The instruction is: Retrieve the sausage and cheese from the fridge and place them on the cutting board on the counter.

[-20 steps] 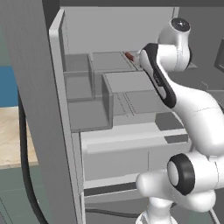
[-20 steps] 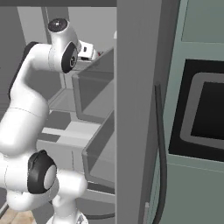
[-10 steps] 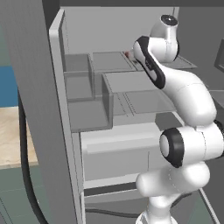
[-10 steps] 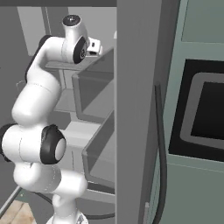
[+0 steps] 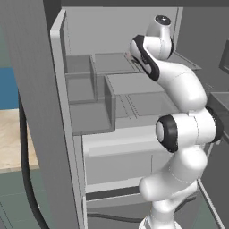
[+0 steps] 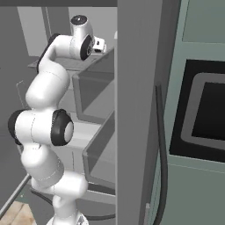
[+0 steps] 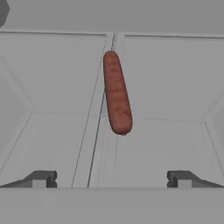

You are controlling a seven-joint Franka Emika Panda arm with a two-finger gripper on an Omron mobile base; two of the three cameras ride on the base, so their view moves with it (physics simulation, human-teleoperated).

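Jaws of my two-finger gripper [image 7: 112, 178] spread wide and empty, apart from the thin dark red sausage [image 7: 117, 93] lying on a grey fridge shelf [image 7: 175, 78].

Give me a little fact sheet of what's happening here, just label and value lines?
place: inside the open fridge
target: sausage, dark red, lying on a grey shelf
claw: open, empty, facing the sausage, not touching it
arm: reaching up into the upper shelves
sausage grasped: not yet
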